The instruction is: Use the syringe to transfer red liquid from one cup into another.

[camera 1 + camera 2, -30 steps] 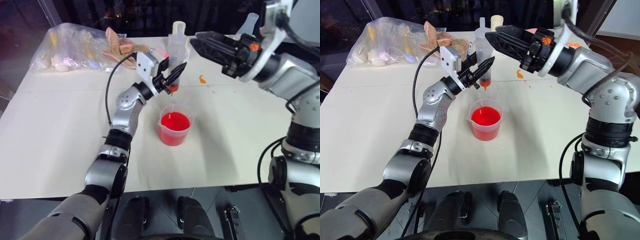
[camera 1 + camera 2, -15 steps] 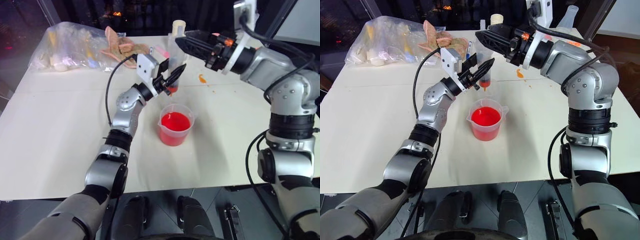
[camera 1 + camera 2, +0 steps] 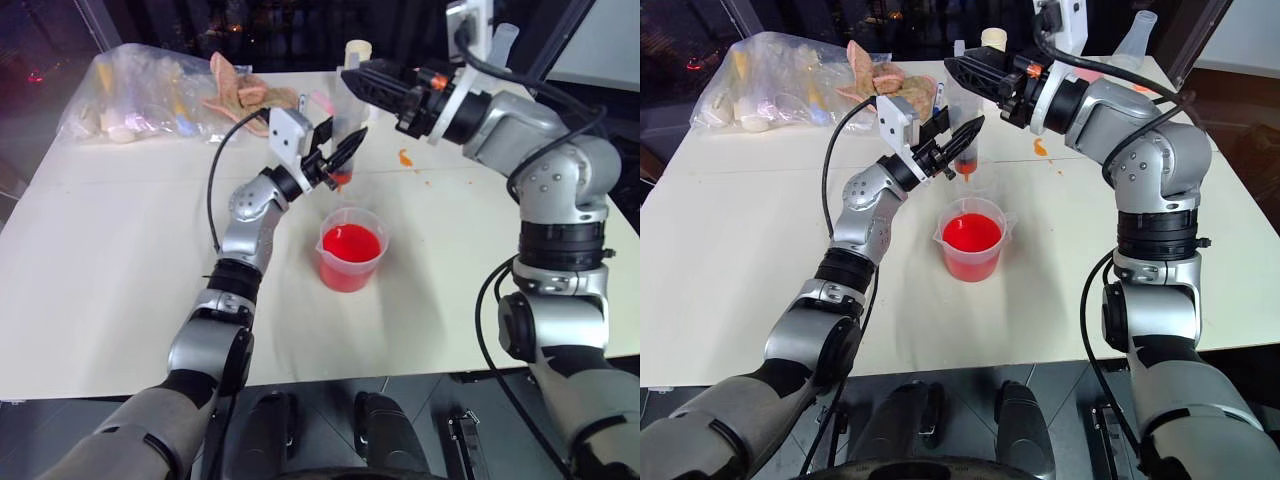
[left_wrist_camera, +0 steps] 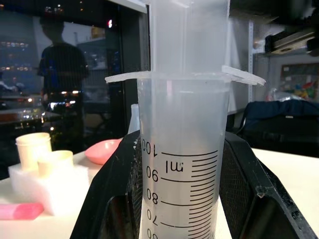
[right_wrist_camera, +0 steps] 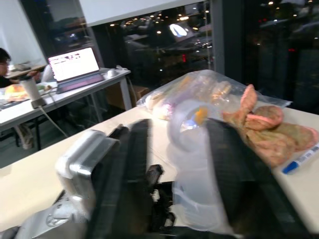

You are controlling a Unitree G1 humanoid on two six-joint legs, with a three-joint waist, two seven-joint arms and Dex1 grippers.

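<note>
A laboratory or research office at night. A plain white worktable [image 3: 120, 260] stands by dark glass walls reflecting ceiling lights. On it sit lab supplies: a clear measuring beaker [image 3: 351, 247] of red liquid, a graduated syringe [image 4: 182, 164] marked in millilitres, a clear conical flask [image 3: 1135, 35], small cream-coloured pots [image 4: 34, 145] and a plastic bag of supplies [image 3: 140, 95]. Farther off, an open laptop [image 5: 75, 67] glows on a desk where a person [image 5: 6, 64] sits.
</note>
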